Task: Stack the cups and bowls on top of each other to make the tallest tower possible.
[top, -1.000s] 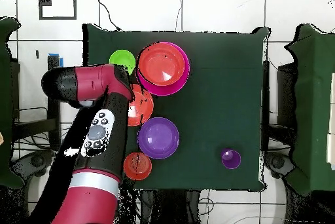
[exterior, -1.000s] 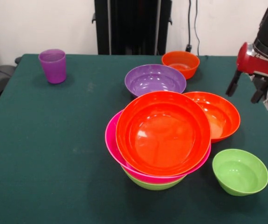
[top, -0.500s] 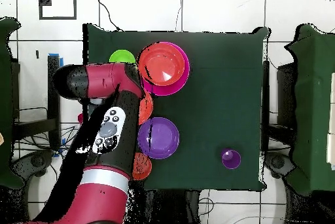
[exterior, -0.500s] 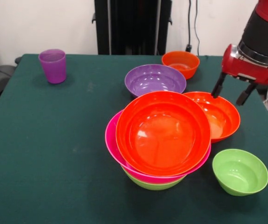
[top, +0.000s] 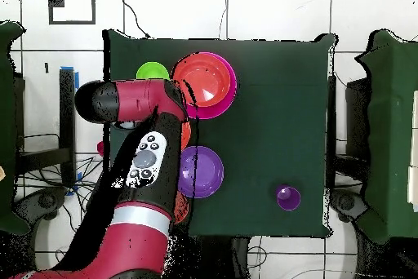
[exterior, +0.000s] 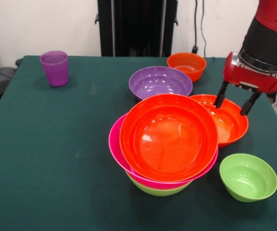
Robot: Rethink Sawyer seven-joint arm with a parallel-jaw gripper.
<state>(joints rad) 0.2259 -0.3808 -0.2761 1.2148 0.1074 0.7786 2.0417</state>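
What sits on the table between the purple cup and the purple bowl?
Nothing: between the purple cup and purple bowl is only bare green cloth, shown in the front view.

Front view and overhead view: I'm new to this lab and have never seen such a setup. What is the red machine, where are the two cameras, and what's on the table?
The red machine is a robot arm; its gripper hangs open and empty above the table near the medium orange bowl. One camera faces the robot across the green table; the other looks straight down. On the table stand a tower of nested bowls, lime lowest, then pink, then orange; a purple bowl; a small orange bowl; a lime bowl; and a purple cup.
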